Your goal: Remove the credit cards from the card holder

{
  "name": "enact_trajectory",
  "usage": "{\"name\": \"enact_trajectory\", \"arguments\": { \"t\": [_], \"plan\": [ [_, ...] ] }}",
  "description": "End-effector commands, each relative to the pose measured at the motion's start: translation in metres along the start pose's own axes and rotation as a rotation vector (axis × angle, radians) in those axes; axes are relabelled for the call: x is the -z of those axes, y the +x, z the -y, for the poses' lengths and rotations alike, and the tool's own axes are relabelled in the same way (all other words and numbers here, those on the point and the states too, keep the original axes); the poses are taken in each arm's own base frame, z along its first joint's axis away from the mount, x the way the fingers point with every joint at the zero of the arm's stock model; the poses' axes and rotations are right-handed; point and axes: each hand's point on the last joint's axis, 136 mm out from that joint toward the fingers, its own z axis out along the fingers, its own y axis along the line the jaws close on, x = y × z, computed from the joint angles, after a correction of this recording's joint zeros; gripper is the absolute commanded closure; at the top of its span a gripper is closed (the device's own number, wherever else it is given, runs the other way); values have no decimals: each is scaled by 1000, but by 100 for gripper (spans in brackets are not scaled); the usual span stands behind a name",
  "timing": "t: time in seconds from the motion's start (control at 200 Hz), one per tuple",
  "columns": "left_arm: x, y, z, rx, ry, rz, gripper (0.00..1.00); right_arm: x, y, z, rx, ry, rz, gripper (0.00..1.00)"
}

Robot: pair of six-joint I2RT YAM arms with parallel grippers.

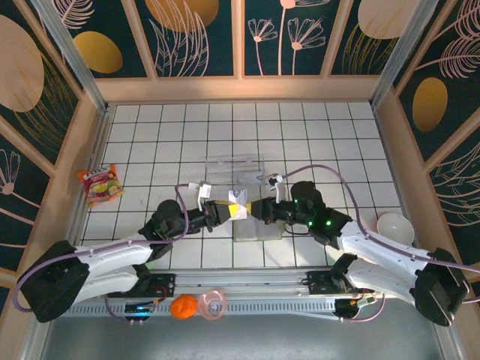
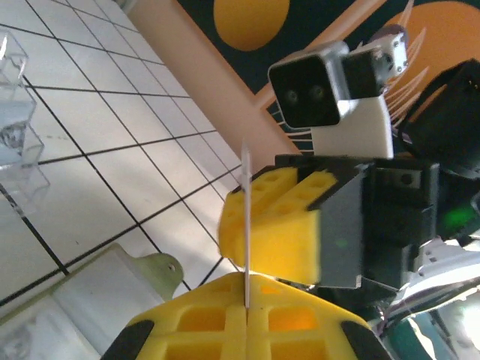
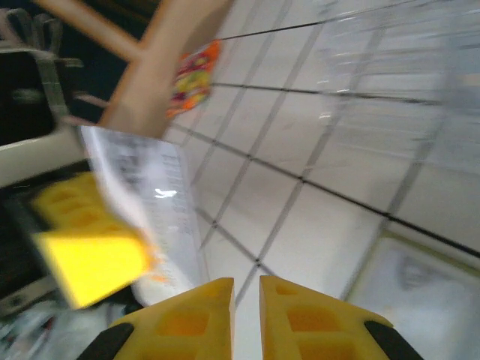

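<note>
I have the left fingers (image 2: 247,313) clenched on a credit card (image 2: 245,199). It is a thin, stiff, pale grey-white rectangle, and from the left wrist I see it edge-on as a bare sliver standing up out of the ribbed yellow pads. From the right wrist its flat face shows, glossy with faint grey print, tilted and lifted off the table (image 1: 150,135).

My right fingers (image 3: 247,300) are released. The two yellow blocks stand a narrow gap apart with nothing between them, and they sit just beside the card, facing the left pair.

The card holder (image 2: 156,271) lies flat on the white tiles below the two arms. It has a soft olive-green corner with a rounded tab and a pale beige-grey inside. I cannot tell whether more cards sit in its pockets.

A clear, hard plastic tray (image 1: 236,166) with moulded walls stands just beyond it. A crinkled, bright snack packet (image 1: 100,184) lies well apart to the left. A smooth white bowl (image 1: 395,227) rests on the right.
</note>
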Motion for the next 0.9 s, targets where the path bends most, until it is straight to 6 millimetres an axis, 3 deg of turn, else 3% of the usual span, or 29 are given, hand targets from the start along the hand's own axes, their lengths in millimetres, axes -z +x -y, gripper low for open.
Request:
{"name": "enact_trajectory", "arguments": {
  "t": [0.0, 0.195, 0.405, 0.676, 0.826, 0.896],
  "plan": [
    [-9, -15, -7, -138, -130, -57, 100, 24, -16, 37, 5, 248, 101, 84],
    [-39, -26, -29, -381, -336, -323, 100, 58, -26, 54, 10, 362, 196, 84],
    [-53, -44, -61, -780, -509, -567, 100, 68, -21, 67, -13, 411, 194, 85],
    [-73, -44, -59, -1060, -376, -748, 100, 64, -14, 82, -52, 408, 166, 86],
    [-85, -40, -73, -1116, -349, -882, 100, 61, -11, 90, -75, 414, 134, 87],
    [-91, -28, -90, -1119, -341, -966, 100, 61, -10, 94, -84, 418, 130, 87]
  ]
}}
